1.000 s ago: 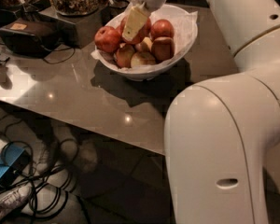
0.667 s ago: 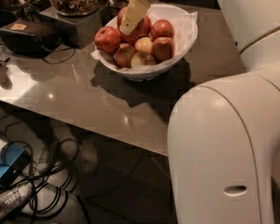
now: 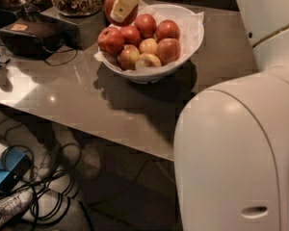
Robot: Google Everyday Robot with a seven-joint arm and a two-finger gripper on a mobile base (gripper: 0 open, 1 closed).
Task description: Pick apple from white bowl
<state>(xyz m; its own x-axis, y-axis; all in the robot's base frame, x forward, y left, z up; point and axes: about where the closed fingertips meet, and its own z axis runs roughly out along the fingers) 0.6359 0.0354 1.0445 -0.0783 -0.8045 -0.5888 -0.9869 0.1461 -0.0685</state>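
Overhead, the gripper [image 3: 121, 8] pinches the round deep-red apple [image 3: 109, 2] near the white bowl [image 3: 156, 73].

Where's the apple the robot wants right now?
Top centre-left of the camera view: the apple sits in the gripper, above the white bowl's back-left rim.

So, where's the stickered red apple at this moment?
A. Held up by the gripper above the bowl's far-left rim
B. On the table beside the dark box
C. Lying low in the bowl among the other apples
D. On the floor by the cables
A: the gripper at the top edge is closed on the apple, which sits higher than the apples left in the white bowl.
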